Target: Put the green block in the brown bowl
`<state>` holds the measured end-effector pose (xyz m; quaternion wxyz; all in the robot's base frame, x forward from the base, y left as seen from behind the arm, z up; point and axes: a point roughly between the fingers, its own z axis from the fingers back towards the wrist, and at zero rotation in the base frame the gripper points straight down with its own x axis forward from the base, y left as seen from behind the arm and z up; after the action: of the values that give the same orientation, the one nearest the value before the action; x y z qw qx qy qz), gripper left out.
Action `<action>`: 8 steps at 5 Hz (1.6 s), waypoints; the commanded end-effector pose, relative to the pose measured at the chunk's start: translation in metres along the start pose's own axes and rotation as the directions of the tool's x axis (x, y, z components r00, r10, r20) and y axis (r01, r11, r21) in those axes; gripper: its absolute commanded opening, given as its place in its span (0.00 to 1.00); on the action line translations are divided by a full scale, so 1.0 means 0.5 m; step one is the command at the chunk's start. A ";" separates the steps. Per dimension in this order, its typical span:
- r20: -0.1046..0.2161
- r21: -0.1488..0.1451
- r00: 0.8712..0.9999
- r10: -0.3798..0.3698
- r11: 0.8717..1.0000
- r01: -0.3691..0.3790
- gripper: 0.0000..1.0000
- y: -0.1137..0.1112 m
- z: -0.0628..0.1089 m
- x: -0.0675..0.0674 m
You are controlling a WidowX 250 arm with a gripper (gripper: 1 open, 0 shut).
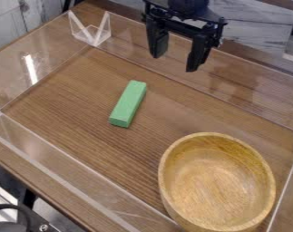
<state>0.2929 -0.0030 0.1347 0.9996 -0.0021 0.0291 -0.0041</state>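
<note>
Currently my claw [180, 55] is wide, nothing held, at the far side. Green block [128, 104] lies flat on the table [66, 107]; bowl [217, 182] near right.

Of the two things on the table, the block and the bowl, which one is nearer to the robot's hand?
The green block; the brown bowl lies farther from the hand.

Light-brown wooden tabletop [82, 123], visible grain. Slim green rectangular block [128, 103]: lies flat. Round light-brown bowl [217, 181] with thick rim: rests upright, well apart from block. Clear angular item [89, 31], apparently plastic: sits near far edge.
</note>
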 end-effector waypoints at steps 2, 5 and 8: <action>0.003 0.002 1.000 0.016 1.000 -0.016 1.00 0.031 -0.032 -0.012; 0.029 0.002 0.999 0.017 1.000 -0.017 1.00 0.069 -0.059 -0.030; 0.021 -0.002 1.000 0.017 1.000 -0.017 1.00 0.085 -0.082 -0.044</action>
<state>0.2647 0.0370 0.0787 0.9987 -0.0074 0.0493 0.0049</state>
